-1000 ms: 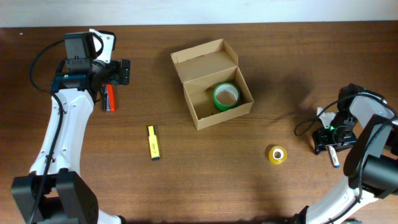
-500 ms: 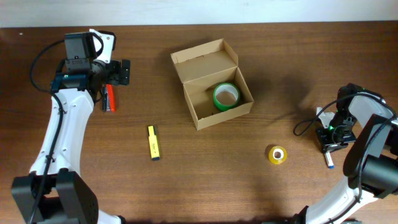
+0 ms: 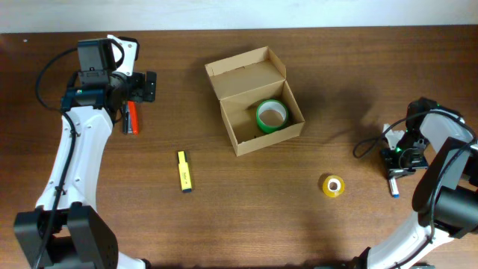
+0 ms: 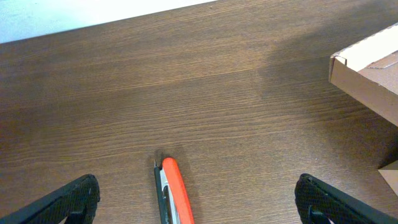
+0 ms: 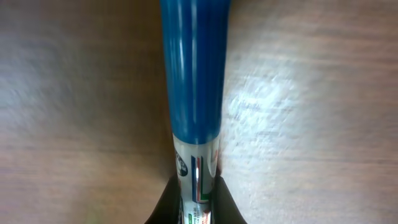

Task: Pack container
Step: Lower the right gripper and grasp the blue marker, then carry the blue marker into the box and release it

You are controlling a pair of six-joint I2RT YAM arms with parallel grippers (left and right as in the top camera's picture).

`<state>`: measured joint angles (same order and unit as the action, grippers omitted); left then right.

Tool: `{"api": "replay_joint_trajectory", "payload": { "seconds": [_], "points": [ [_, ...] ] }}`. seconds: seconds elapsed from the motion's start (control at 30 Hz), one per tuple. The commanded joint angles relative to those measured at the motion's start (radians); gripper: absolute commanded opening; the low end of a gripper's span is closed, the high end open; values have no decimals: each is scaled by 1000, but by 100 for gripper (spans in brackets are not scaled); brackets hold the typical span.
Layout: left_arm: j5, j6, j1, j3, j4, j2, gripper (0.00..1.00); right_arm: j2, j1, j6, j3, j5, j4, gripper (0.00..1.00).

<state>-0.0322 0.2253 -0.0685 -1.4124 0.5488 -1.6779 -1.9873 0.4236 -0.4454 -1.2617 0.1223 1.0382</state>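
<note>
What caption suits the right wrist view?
Right gripper shut on a blue-capped white marker, brown wooden table beneath.

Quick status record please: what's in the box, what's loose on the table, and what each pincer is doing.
container: open, flap lid standing up at its far side, mid-table
inside container: green tape roll
loose on table: yellow tape roll, yellow marker, red box cutter
left pincer: open, over the red box cutter, holding nothing
right pincer: shut on blue marker, on the table's right side
lifted or not: cannot tell
</note>
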Motion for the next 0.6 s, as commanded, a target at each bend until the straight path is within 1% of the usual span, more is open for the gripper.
{"api": "replay_joint_trajectory", "payload": {
  "seconds": [0.0, 0.13, 0.23, 0.43, 0.57],
  "points": [
    [6, 16, 0, -17, -2, -12, 100, -34, -4, 65, -32, -70, -26, 4],
    [6, 16, 0, -17, -2, -12, 100, -33, -5, 142, -109, -135, -21, 4],
    [6, 16, 0, -17, -2, -12, 100, -31, -6, 229, -186, -164, 1, 4],
    [6, 16, 0, -17, -2, -12, 100, -27, -23, 329, -381, -175, 140, 4],
    [6, 16, 0, -17, -2, -12, 100, -27, -70, 428, -539, -175, 245, 4]
  ]
}}
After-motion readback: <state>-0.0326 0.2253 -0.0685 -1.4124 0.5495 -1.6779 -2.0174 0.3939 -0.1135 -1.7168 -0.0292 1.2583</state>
